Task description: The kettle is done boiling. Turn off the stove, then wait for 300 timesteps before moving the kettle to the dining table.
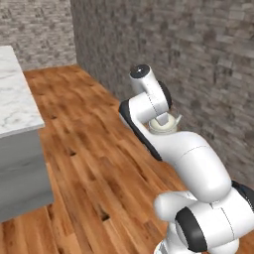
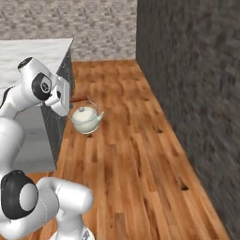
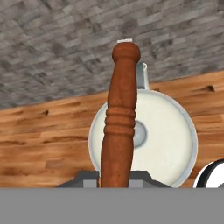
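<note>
kettle [image 2: 86, 119] upright, spout toward brick wall [image 2: 187, 93] — cream, squat | gripper [image 2: 70, 100] clamped on brown handle [image 3: 119, 122] — held over wood floor [image 2: 131, 159]

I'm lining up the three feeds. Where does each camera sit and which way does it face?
Left base view: behind-left, facing forward over the arm; kettle peeks past it, dining table at left.
Right base view: behind-right; the claw carries the kettle above the floor.
Hand view: along the claw onto the kettle's handle.
Shared: kettle, brick wall.

Plank floor [image 1: 94, 163], grey brick wall [image 1: 208, 54]
</note>
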You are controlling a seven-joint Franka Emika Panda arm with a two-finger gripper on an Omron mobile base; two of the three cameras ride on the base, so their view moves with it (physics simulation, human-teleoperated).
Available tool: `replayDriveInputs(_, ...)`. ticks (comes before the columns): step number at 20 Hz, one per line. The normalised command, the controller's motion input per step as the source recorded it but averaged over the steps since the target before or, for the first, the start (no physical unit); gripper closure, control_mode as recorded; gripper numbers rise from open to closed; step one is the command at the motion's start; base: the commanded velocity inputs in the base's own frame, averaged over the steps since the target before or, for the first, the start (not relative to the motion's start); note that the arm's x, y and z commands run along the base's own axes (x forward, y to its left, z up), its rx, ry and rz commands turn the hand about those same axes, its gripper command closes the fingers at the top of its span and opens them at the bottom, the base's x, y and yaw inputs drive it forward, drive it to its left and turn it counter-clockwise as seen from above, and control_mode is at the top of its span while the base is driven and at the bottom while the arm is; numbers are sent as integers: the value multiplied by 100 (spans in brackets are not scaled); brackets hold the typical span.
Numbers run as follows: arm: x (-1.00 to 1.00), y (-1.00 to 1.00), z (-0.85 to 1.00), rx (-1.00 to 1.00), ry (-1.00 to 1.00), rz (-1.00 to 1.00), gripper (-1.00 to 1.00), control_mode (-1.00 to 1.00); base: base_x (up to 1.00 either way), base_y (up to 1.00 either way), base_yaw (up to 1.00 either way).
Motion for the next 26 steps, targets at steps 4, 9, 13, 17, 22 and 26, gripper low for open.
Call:
replayDriveInputs(4,0,0,0,0,0,0,100,100,62,-50,27)
replayDriveInputs(9,0,0,0,0,0,0,100,100,64,-45,24)
replayDriveInputs(13,0,0,0,0,0,0,100,100,62,-44,23)
replayDriveInputs(17,0,0,0,0,0,0,100,100,63,-44,22)
replayDriveInputs(22,0,0,0,0,0,0,100,100,67,-45,23)
replayDriveInputs(26,0,0,0,0,0,0,100,100,70,-46,23)
